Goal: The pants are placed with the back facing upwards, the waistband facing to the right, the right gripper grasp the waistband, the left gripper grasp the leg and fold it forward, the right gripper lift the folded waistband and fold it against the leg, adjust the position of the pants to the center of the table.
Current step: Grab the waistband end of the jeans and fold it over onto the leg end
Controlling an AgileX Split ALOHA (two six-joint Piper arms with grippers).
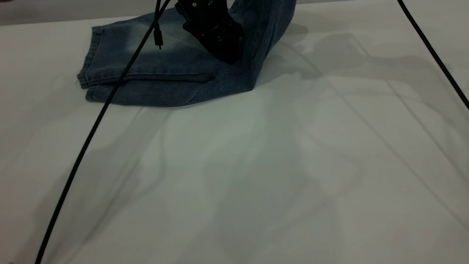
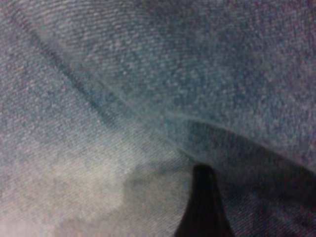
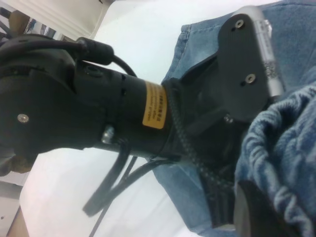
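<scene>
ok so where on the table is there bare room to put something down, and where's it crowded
Most of the table is bare: the whole near stretch in front of the pants, and the right side beyond their lifted fold. Two black cables hang across it, one on each side. It is crowded at the far edge, where the left gripper presses on the denim and the right gripper holds the waistband.

- A yellow label [image 3: 154, 105] sits on the black barrel of the left arm [image 3: 74, 108], seen from the right wrist; its small dark print is too fine to read.
- No other text, number or brand shows.
</scene>
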